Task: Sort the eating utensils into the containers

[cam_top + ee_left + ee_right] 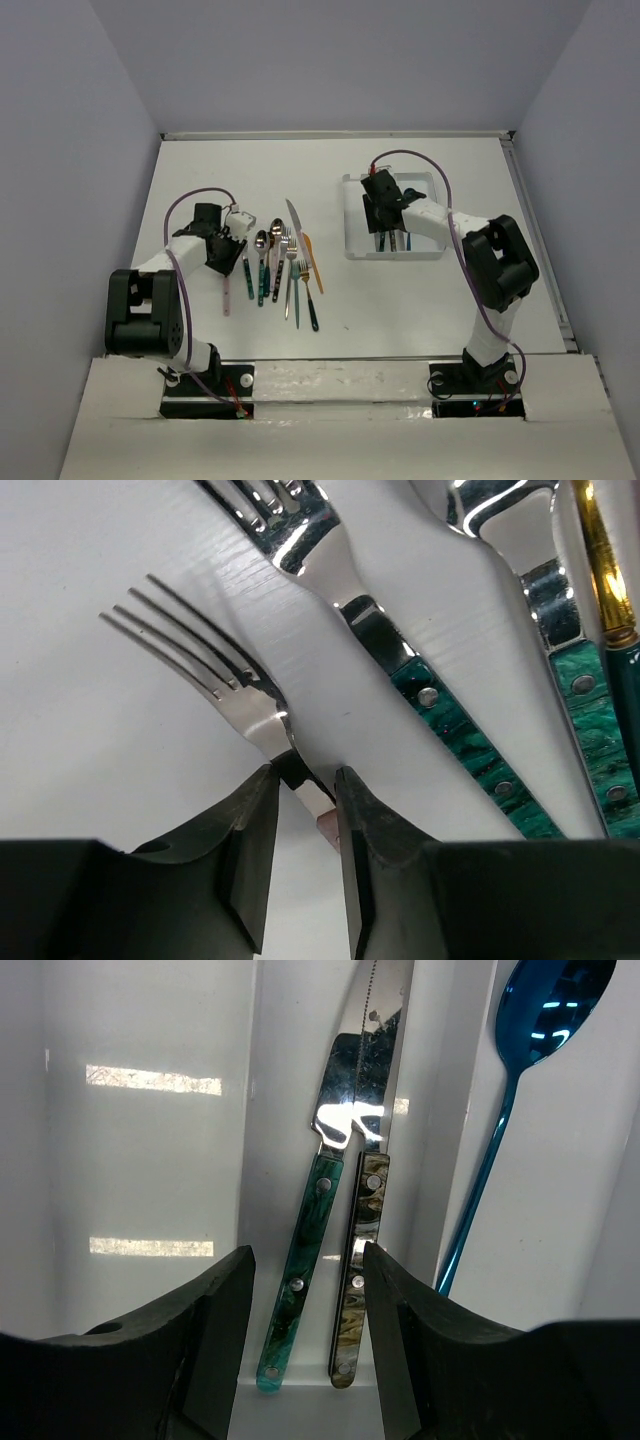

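My left gripper (pixel 224 260) is low over the left end of the utensil pile. In the left wrist view its jaws (pixel 303 772) stand narrowly apart on either side of the neck of a pink-handled fork (pixel 245 705) that lies flat on the table (pixel 227 292). My right gripper (pixel 385 222) hovers open and empty over the white tray (pixel 425 195). In the right wrist view (pixel 308 1250) the tray's middle compartment holds a teal-handled knife (pixel 300 1260) and a dark marbled-handled knife (pixel 358 1245). A blue spoon (pixel 500 1140) lies in the right compartment. The left compartment (pixel 150 1160) is bare.
Several utensils lie side by side right of my left gripper: spoons (pixel 262 255), a silver knife (pixel 293 218), an orange-handled piece (pixel 314 262), forks (pixel 290 270). Teal-handled pieces (pixel 450 720) lie close beside the pink-handled fork. Walls enclose the table.
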